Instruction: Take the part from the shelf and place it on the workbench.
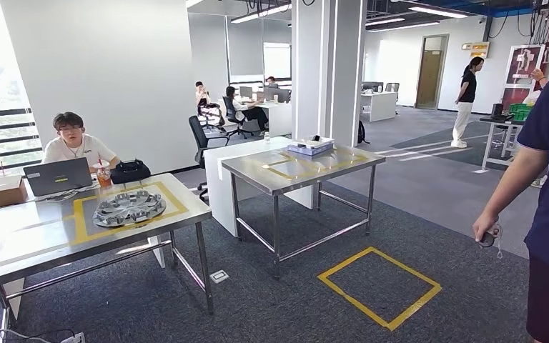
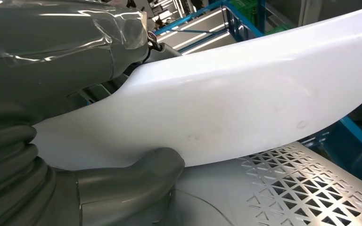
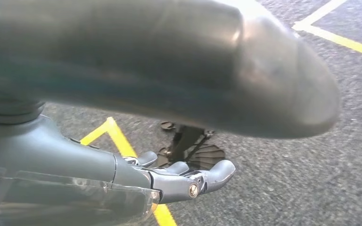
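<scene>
the white part (image 2: pixel 245 94) is gripped between the left hand (image 2: pixel 75 117) thumb and fingers; the right hand (image 3: pixel 169 181) fingers are held loosely apart, empty.

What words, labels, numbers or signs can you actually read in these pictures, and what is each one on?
No text can be read in any view.
Yellow wall sign by the far door: lettering too small to read.
Red and white poster at the far right: too blurred to read.
Cardboard box on the near table: no legible marking.
White part held by the left hand: plain, no label.
</scene>
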You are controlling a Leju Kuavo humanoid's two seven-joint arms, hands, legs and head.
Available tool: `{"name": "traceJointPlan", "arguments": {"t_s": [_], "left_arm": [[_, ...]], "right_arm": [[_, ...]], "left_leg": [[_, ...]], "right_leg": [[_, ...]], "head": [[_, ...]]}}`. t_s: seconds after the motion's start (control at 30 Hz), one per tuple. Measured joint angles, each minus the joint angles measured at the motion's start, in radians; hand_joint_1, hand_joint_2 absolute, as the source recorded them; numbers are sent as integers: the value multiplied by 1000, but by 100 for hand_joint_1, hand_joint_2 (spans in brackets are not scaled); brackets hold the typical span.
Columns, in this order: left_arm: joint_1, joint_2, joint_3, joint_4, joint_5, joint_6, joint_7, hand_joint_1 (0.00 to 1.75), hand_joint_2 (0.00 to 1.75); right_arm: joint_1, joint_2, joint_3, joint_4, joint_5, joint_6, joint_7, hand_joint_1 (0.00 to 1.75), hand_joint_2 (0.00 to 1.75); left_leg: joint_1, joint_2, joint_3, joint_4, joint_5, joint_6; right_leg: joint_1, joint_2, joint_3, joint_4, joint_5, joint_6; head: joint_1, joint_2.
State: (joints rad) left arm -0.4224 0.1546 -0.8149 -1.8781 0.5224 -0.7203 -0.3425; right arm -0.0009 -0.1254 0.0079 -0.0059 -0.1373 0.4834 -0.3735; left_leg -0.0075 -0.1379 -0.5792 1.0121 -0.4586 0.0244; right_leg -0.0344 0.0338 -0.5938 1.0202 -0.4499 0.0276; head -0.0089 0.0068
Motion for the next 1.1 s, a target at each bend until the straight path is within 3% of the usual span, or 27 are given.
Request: {"name": "traceJointPlan", "arguments": {"t_s": [0.07, 0.13, 0.2, 0.23, 0.27, 0.3, 0.37, 0.43, 0.47, 0.53, 0.6, 0.67, 0.73, 0.77, 0.8, 0.87, 0.9, 0.97, 1.03, 1.1], "left_arm": [[2, 1, 2, -1, 1, -1, 0, 175, 175], [3, 2, 5, -1, 4, -3, -1, 175, 175], [7, 2, 5, 0, 6, -8, -1, 175, 175], [9, 2, 6, 2, 6, -10, -1, 175, 175], [11, 2, 6, 2, 8, -12, -1, 175, 175], [11, 2, 8, 3, 10, -13, -1, 175, 175], [12, 2, 13, 3, 16, -15, -4, 175, 175], [11, 0, 19, 2, 21, -15, -6, 175, 175], [11, 0, 21, 2, 22, -15, -7, 175, 175], [13, 0, 23, 1, 22, -15, -8, 175, 175], [14, -1, 27, -1, 23, -16, -9, 175, 175], [15, -5, 29, -1, 23, -17, -12, 175, 175], [21, -7, 30, -1, 22, -17, -17, 175, 175], [25, -7, 31, -1, 22, -18, -21, 175, 175], [27, -6, 33, -1, 22, -18, -24, 175, 175], [30, -5, 40, -2, 23, -18, -30, 175, 175], [33, -4, 45, -4, 23, -19, -33, 175, 175], [42, -1, 57, -8, 24, -26, -38, 175, 175], [51, 1, 69, -14, 25, -41, -41, 175, 175], [57, 2, 80, -18, 25, -54, -43, 175, 175]], "right_arm": [[1, -1, 2, 0, 0, 0, 0, 0, 0], [5, -2, 4, 0, -1, 0, 2, 0, 0], [11, -3, 6, 1, -4, 0, 7, 0, 0], [13, -3, 7, 1, -5, -1, 9, 0, 0], [15, -3, 8, 1, -8, -4, 11, 0, 0], [15, -3, 9, 1, -11, -7, 13, 0, 0], [16, -3, 11, 1, -18, -13, 15, 0, 0], [17, -3, 13, 1, -23, -17, 15, 0, 0], [18, -3, 15, 1, -25, -18, 15, 0, 0], [17, -6, 17, 1, -26, -19, 15, 0, 0], [17, -7, 17, 0, -26, -19, 15, 0, 0], [20, -10, 18, 0, -31, -24, 15, 0, 0], [24, -15, 18, 1, -43, -32, 15, 0, 0], [25, -18, 19, 2, -50, -36, 14, 0, 0], [25, -21, 20, 2, -55, -37, 12, 0, 0], [24, -31, 24, 2, -61, -37, 10, 0, 0], [22, -35, 27, 2, -62, -34, 9, 0, 0], [20, -42, 32, 2, -66, -30, 9, 0, 0], [20, -47, 38, 2, -71, -30, 7, 0, 0], [21, -48, 43, 2, -76, -31, 4, 0, 0]], "left_leg": [[0, 42, -14, 33, -20, -8], [1, 109, -68, 141, -73, -18], [7, 134, -144, 275, -120, -22], [8, 136, -166, 308, -122, -22], [9, 138, -169, 300, -103, -21], [8, 144, -149, 251, -69, -16], [-3, 184, -76, 104, -2, 2], [-16, 218, -36, 23, 15, 17], [-20, 217, -33, 15, 11, 19], [-17, 187, -25, 1, 17, 21], [-7, 161, -7, -20, 28, 27], [-1, 136, 2, -29, 35, 33], [-1, 111, 3, -28, 35, 35], [0, 100, 4, -28, 33, 33], [2, 90, 7, -26, 30, 30], [5, 76, 10, -16, 18, 19], [5, 72, 9, -7, 8, 12], [2, 69, 7, 6, -8, -1], [5, 69, 9, 7, -15, -9], [10, 89, -2, 34, -34, -19]], "right_leg": [[-2, -18, 7, -2, -4, -12], [1, -37, 14, -3, -9, -24], [6, -61, 18, -2, -16, -29], [9, -73, 20, -2, -19, -30], [11, -86, 24, -2, -23, -31], [13, -97, 30, -3, -27, -31], [20, -118, 43, -4, -36, -29], [24, -139, 51, -5, -44, -22], [25, -151, 55, -7, -47, -17], [25, -164, 63, -9, -53, -8], [23, -114, 54, 26, -72, -5], [19, -49, -4, 139, -115, -8], [15, -34, -79, 257, -142, -4], [12, -34, -100, 273, -134, 5], [7, -34, -103, 249, -109, 17], [-3, -34, -67, 120, -37, 42], [-6, -33, -44, 59, -8, 45], [-5, -32, -21, 3, 15, 31], [-2, -33, -18, 3, 14, 8], [-4, -35, -15, 1, 13, -5]], "head": [[-3, 0], [-7, 0], [-8, 0], [-8, 0], [-9, 0], [-9, 0], [-9, 0], [-9, 0], [-8, 0], [-9, 0], [-8, 0], [-4, 0], [0, 0], [0, 0], [1, 0], [3, 0], [4, 0], [4, 0], [1, 0], [-1, 0]]}}
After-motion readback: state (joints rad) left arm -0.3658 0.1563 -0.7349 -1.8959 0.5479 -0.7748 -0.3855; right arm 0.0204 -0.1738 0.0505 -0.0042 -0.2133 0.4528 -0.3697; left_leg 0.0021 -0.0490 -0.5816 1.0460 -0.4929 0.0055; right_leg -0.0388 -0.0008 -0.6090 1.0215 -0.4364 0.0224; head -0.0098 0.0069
